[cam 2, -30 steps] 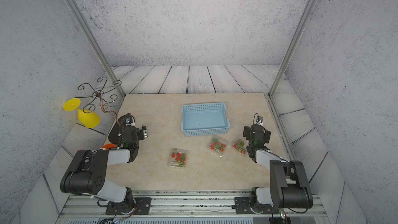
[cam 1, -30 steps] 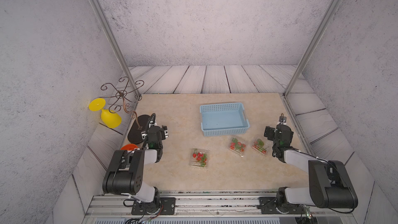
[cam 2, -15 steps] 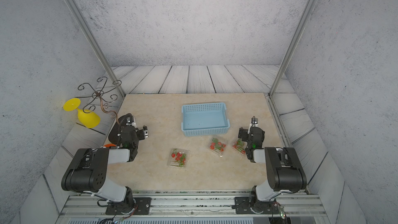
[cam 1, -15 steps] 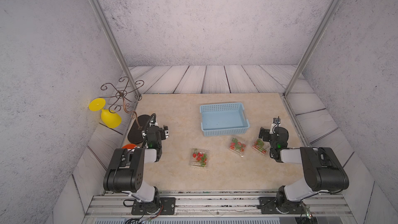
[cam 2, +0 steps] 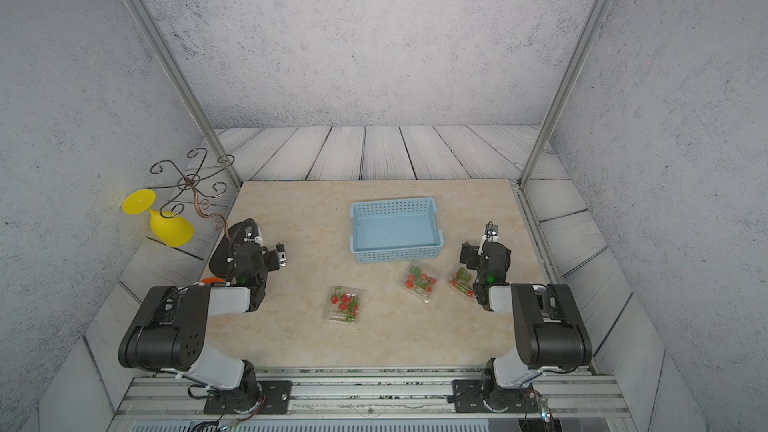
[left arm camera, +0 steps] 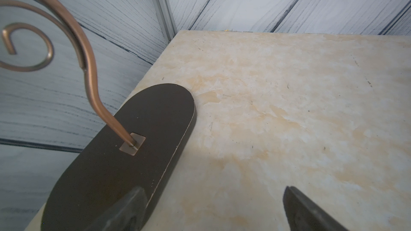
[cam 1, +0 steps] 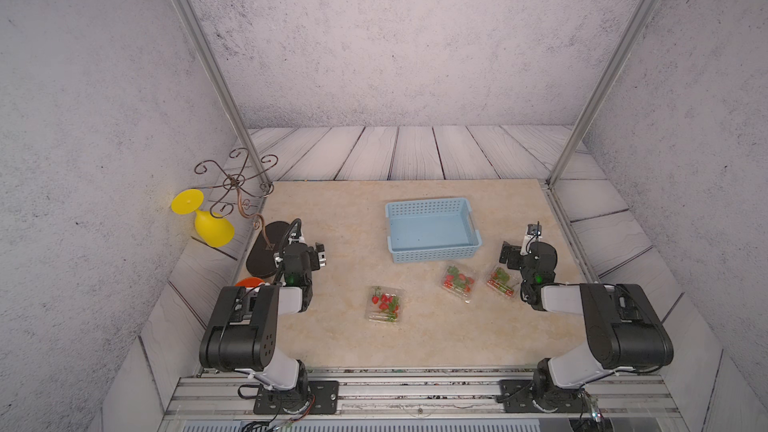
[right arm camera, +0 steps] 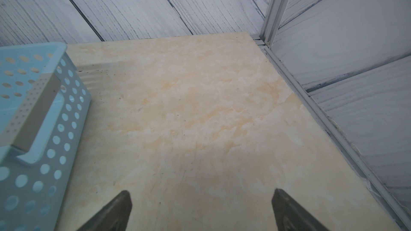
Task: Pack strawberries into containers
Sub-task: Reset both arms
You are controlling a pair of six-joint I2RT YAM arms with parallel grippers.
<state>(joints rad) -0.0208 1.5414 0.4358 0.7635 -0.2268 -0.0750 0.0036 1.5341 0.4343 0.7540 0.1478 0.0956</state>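
Three clear containers lie on the beige table in both top views, each with red strawberries (cam 1: 385, 299) inside: one at front centre (cam 1: 384, 304) (cam 2: 344, 304), one right of it (cam 1: 458, 279) (cam 2: 420, 279), and one furthest right (cam 1: 502, 280) (cam 2: 460, 280). My right gripper (cam 1: 521, 245) (right arm camera: 201, 205) hangs open just right of the rightmost container, over bare table. At the table's left side my left gripper (cam 1: 307, 251) (left arm camera: 213, 207) is open and holds nothing, beside the dark base of a stand. No wrist view shows a berry or a container.
A light blue perforated basket (cam 1: 432, 230) (right arm camera: 33, 130) stands behind the containers. A scrolled metal stand on a dark oval base (cam 1: 266, 249) (left arm camera: 124, 152), a tipped yellow goblet (cam 1: 208, 222) and an orange bowl (cam 1: 249, 281), mostly hidden by the left arm, crowd the left edge.
The right arm has folded inward, its elbow swinging left, and its gripper has shifted a little left and back beside the rightmost container. The left arm has not moved.
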